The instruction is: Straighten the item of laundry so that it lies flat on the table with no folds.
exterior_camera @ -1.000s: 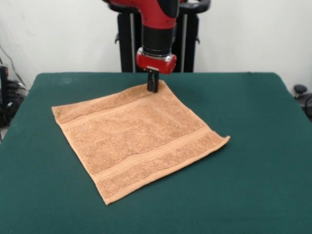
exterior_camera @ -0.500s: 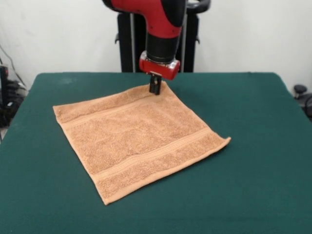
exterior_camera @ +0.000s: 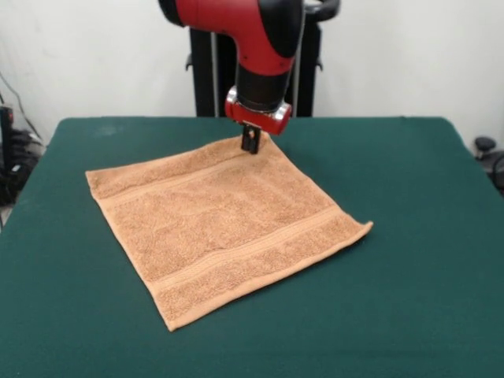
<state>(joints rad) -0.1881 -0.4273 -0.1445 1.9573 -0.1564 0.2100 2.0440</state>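
Pinching the far corner of the towel (exterior_camera: 220, 228) with the gripper (exterior_camera: 250, 143), fingers drawn together on the cloth rather than apart, as far as can be judged from the one narrow dark tip meeting the fabric. Over the last second, moved only a little: carried slightly inward at the towel's far corner, with the red arm (exterior_camera: 256, 39) leaning in more steeply above that corner. Dragged the whole towel along by a hair, too, so that the towel's left and right corners now sit just off where they lay before, and the far corner looks pulled a shade tauter. No lifting of the cloth to speak of; still pressed low at the corner. Lying spread as a diamond, with the green table (exterior_camera: 425, 299) showing on every side of the towel and most widely beyond its right corner. Almost flat already: both woven bands running straight, no fold across the middle, no doubled-over edge. Only a slight upward curl at the towel's right corner (exterior_camera: 367, 227), and perhaps a faint ripple near the pinched far corner. Reads as the last tensioning tug, with the task close to done. Probably calls next for letting go and rising straight up off the far corner, so as not to drag a fresh wrinkle into the cloth.
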